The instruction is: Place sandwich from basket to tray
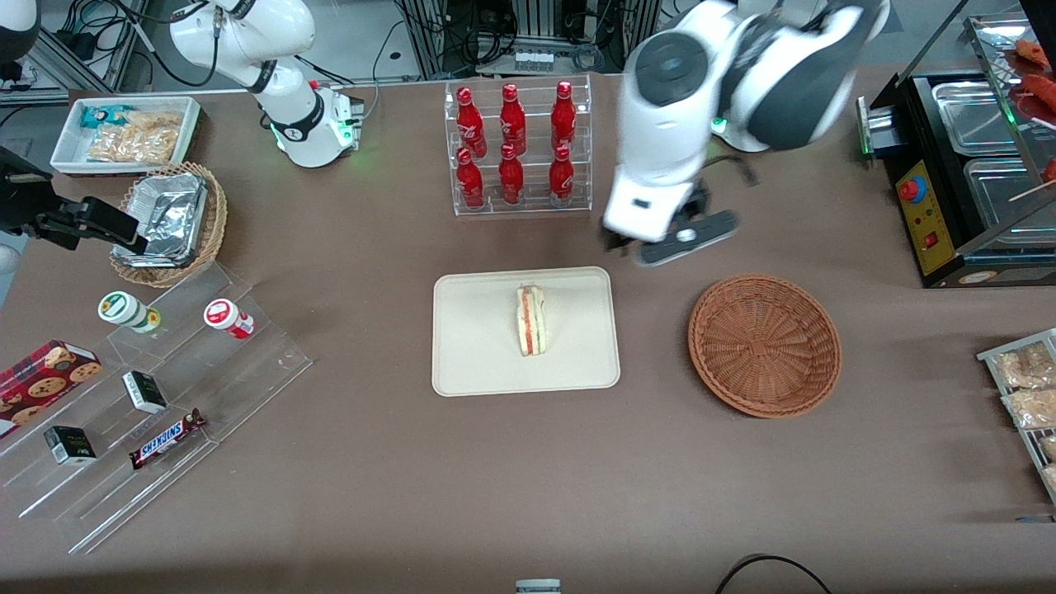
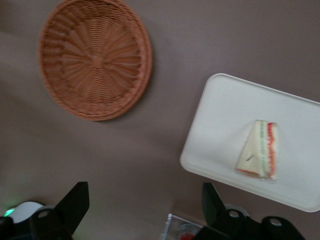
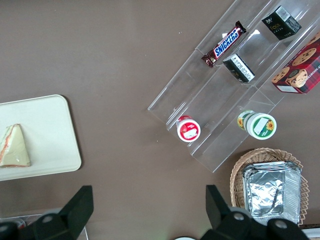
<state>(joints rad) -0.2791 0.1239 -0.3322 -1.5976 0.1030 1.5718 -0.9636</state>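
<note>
Now hovering the gripper (image 1: 660, 239) above bare brown tabletop (image 1: 412, 478), farther from the front camera than the basket (image 1: 765, 345) and just beside the clear rack of red cola bottles (image 1: 518, 148). Holding its two dark fingers (image 2: 75, 205) wide apart, clamping nothing, with tabletop and a corner of the clear rack showing between them in the left wrist view.

Finding the sandwich (image 1: 532, 320) lying on the tray (image 1: 470, 346), a little toward the working arm's end from the tray's middle, well inside the low rim and touching none of it. Resting on one edge in the wrist views, with the red and green filling layers running along one long cut edge. Lying with its long edge pointing toward and away from the front camera.

Showing the round reddish-brown basket sitting upright on the tabletop beside the tray, toward the working arm's end, apart from it with a strip of tabletop between, and carrying nothing inside.

Seeing, toward the parked arm's end of the tabletop, a stepped clear acrylic stand (image 1: 165, 412) carrying a Snickers bar (image 1: 167, 439), small dark cartons, two round tubs and a cookie box (image 1: 45, 378). Sitting farther from the front camera than that stand: a lighter wicker basket (image 1: 210, 239) holding a foil container (image 1: 165, 216), and a white bin (image 1: 124, 132) of snack packets.
</note>
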